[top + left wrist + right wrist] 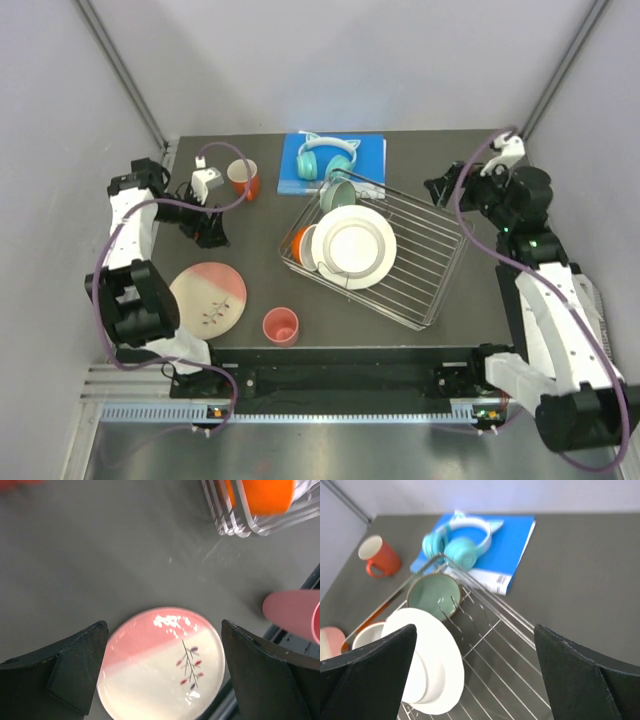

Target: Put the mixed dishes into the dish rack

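Three cups were out there: red-orange mug (243, 180), orange cup (300, 243), coral pink cup (281, 326). Three plates: one pink-and-cream plate (208, 294), apparently two white plates (357, 245). One mint green bowl (338, 195), one dish rack (430, 265), one headphones (325, 158), one blue book (370, 150).

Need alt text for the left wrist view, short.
A round pink-and-cream plate with a twig motif lies flat on the dark grey table, framed between the open fingers of the left pincer. A coral pink cup sits at the right edge; a corner of the metal wire dish rack, holding an orange cup, shows top right.
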